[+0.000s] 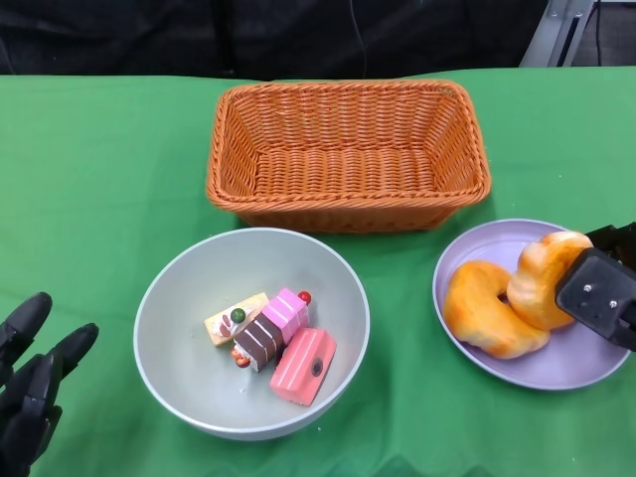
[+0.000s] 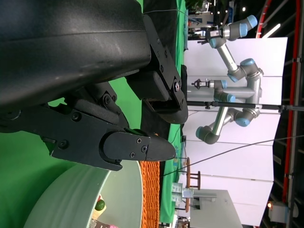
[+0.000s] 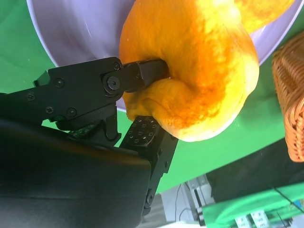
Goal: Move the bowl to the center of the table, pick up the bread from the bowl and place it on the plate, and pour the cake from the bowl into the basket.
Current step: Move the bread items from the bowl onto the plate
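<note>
bread [image 1: 545, 278] upright on edge, right robot hand [image 1: 600, 291] gripping

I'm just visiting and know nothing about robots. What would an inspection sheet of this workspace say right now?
Surface: green cloth-covered table, flat.
Job's things: grey round bowl near the middle, holding small toy cake pieces; orange woven basket behind it, with nothing in it; lilac round plate carrying one orange bread ring; a second orange bread ring leans on the first.
Clutter: nothing seen.
Hands: right hand grips the second bread ring over the plate; left hand holds nothing, fingers apart, beside the bowl.
Cables: thin dark lines in the background, left wrist view.
Surroundings: a grey and blue robot arm by a white wall.
</note>
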{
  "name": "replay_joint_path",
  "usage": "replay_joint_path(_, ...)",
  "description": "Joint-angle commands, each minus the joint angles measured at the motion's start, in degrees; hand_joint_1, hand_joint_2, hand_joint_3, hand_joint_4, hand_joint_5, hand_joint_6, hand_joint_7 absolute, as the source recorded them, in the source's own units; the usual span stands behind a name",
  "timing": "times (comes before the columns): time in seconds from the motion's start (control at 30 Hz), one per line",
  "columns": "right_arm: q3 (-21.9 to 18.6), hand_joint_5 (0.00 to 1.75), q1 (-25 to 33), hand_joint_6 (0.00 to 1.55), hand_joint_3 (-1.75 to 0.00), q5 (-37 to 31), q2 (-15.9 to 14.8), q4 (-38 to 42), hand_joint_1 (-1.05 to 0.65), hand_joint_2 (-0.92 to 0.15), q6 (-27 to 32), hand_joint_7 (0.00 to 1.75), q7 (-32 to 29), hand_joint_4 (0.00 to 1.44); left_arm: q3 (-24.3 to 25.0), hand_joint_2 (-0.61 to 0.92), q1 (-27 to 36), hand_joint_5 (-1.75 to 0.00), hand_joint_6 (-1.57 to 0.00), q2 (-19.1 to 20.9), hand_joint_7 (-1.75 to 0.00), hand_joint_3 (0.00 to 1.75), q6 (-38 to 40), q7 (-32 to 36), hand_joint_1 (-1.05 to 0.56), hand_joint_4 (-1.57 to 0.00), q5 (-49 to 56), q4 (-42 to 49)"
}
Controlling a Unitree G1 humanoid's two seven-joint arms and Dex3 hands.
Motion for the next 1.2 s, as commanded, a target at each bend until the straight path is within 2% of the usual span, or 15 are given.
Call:
replay_joint_path(0.03,1.32,0.91,0.01,1.03,-0.03,0.24,0.12,1.17,-0.38,-0.92,-0.29,0.0,2.32,0.79,0.29,0.92,0.96,0.0,-0.86,0.49,0.0,0.23,-0.51,0.63,-0.5,-1.0,0.11,-0.33)
replay_joint_path(0.07,1.63,0.54,-0.06,0.91,-0.03,0.15,-0.02,0.97,-0.39,-0.92,-0.05,0.0,2.98,0.84,0.29,0.92,0.96,0.0,-0.86,0.46,0.0,0.22,-0.47,0.62,-0.5,-1.0,0.07,-0.31)
replay_joint_path(0.1,1.85,0.32,-0.04,0.86,-0.03,0.24,-0.21,0.62,-0.4,-0.92,0.07,0.0,3.92,0.89,0.32,0.92,0.91,0.0,-0.86,0.5,0.0,0.22,-0.48,0.52,-0.5,-1.0,0.02,-0.16)
replay_joint_path(0.13,1.96,0.2,0.01,0.82,-0.03,0.34,-0.36,0.38,-0.4,-0.92,0.0,0.0,4.47,0.91,0.34,0.92,0.86,0.0,-0.86,0.55,0.0,0.22,-0.47,0.39,-0.5,-1.0,-0.05,-0.04)
replay_joint_path(0.2,1.82,0.09,0.21,0.75,-0.03,0.7,-0.44,0.01,-0.4,-0.92,-0.22,0.0,4.97,0.93,0.35,0.92,0.78,0.0,-0.86,0.67,0.0,0.22,-0.57,0.36,-0.5,-1.0,0.06,0.18)
replay_joint_path(0.33,2.29,0.01,0.46,0.66,-0.02,0.46,-0.75,-1.12,-0.42,-0.92,0.47,0.0,5.73,0.88,0.35,0.92,0.71,0.0,-0.87,0.7,0.0,0.22,-0.43,0.73,-0.5,-1.0,0.33,0.23)
replay_joint_path(0.57,3.59,0.0,1.37,0.53,-0.02,-0.04,-2.03,-3.1,-0.48,-0.92,-0.72,0.0,6.03,0.67,0.41,0.92,0.48,0.0,-0.87,0.76,0.0,0.21,-0.71,0.42,-0.5,-1.01,0.19,0.79)
replay_joint_path(0.8,3.4,0.0,1.97,0.48,-0.04,0.11,-1.94,-3.91,-0.49,-0.92,-0.95,0.0,4.9,0.65,0.36,0.92,0.38,0.0,-0.87,0.78,0.0,0.2,-0.57,0.15,-0.51,-1.01,0.05,1.15)
replay_joint_path(1.2,3.4,0.0,1.85,0.49,-0.03,0.14,-1.39,-3.74,-0.48,-0.92,-2.02,0.0,3.63,0.64,0.4,0.92,0.08,0.0,-0.87,0.65,0.0,0.19,-0.72,0.52,-0.51,-1.01,0.28,1.81)
